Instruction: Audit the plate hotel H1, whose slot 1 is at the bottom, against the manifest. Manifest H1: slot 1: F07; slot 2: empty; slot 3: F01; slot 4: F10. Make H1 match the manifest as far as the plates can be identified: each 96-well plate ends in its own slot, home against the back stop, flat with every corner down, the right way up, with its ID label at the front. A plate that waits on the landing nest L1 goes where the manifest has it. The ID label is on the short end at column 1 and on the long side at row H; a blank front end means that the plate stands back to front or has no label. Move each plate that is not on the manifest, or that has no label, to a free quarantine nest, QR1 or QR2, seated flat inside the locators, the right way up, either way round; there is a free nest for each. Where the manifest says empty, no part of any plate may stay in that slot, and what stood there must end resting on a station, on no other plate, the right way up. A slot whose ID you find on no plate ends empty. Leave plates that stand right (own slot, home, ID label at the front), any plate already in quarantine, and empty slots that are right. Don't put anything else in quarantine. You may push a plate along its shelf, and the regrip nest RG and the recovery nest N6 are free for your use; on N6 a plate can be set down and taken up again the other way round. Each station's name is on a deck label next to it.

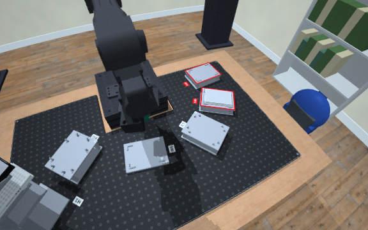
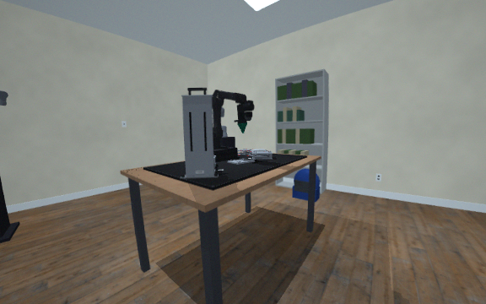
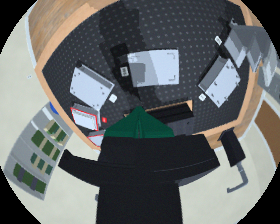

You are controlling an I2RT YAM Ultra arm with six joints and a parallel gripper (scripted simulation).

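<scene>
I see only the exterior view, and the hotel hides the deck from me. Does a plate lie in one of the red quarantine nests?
Observer: Yes. In the top view, the nearer red-bordered nest holds a pale plate.
Operator: And the other red one?
Observer: The farther red-bordered nest shows only its bare grey surface.
Operator: Do the jaws hold something?
Observer: No. In the wrist view the gripper is shut, its green jaws together with nothing between them.

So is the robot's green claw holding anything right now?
No, nothing. The gripper is shut on itself, hanging high above the table, with no plate between its green fingers.
</scene>
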